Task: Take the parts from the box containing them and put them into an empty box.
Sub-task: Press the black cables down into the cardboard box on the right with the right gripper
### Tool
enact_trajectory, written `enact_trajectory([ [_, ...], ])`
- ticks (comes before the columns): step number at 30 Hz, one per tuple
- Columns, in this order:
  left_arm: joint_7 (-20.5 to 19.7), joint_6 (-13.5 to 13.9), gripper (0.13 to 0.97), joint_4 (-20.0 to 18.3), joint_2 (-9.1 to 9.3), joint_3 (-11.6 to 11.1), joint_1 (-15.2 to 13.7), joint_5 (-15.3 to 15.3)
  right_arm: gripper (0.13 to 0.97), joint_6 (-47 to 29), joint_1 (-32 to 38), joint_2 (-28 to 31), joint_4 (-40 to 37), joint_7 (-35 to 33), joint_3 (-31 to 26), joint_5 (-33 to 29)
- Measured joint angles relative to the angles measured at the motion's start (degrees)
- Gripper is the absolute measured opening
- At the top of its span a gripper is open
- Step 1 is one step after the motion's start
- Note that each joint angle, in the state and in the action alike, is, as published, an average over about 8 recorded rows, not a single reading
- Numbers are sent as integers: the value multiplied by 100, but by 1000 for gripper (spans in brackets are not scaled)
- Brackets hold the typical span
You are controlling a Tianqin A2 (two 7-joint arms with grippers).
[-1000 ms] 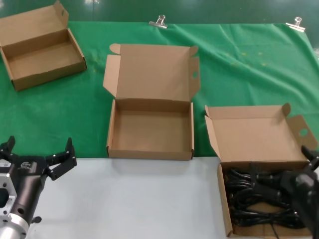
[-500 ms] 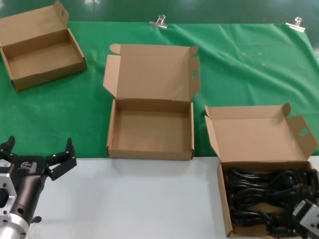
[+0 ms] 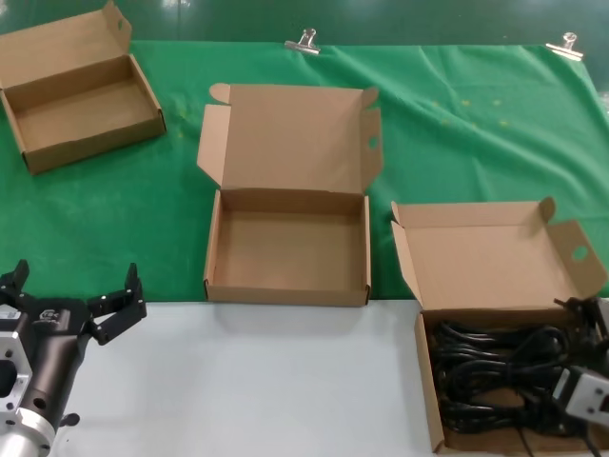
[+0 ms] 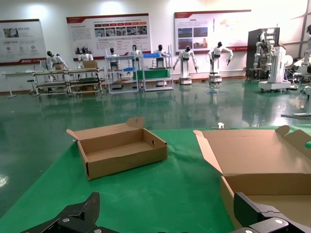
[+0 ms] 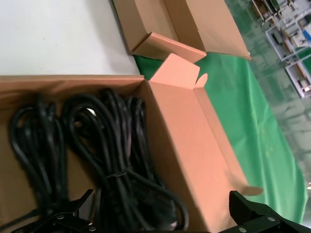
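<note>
Black bundled cables, the parts [image 3: 485,367] [image 5: 112,155], fill the box containing them [image 3: 428,381] at the near right, its lid [image 3: 495,255] standing open. My right gripper [image 3: 582,354] [image 5: 163,209] hovers open over that box's right side, one finger [image 5: 80,206] above the cables, the other [image 5: 248,208] past the lid wall [image 5: 189,145], holding nothing. The empty box [image 3: 285,249] [image 4: 265,162] sits in the middle with its lid up. My left gripper [image 3: 76,288] [image 4: 167,218] is open and idle at the near left, its fingertips over the green cloth's near edge.
A third open carton [image 3: 81,100] [image 4: 121,150] lies on the green cloth [image 3: 476,124] at the far left. The white tabletop [image 3: 285,381] [image 5: 58,34] runs along the near side. Two metal clips [image 3: 303,41] hold the cloth's far edge.
The right gripper came down toward the cable box, shifting a little sideways. The left arm and all cartons stayed still.
</note>
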Motion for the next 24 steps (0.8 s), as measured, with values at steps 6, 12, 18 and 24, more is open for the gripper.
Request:
enact_trajectory([
  [6,0,0,966,0,0,0,0,0,966,-102,199,-132,-224,-357,-81,74],
  [12,0,0,966,0,0,0,0,0,966,-237,266,-250,-421,-565,-97,88],
  [18,0,0,966,0,0,0,0,0,966,-345,312,-350,-552,-675,-100,91],
  [24,0,0,966,0,0,0,0,0,966,-417,284,-499,-670,-781,-100,91],
])
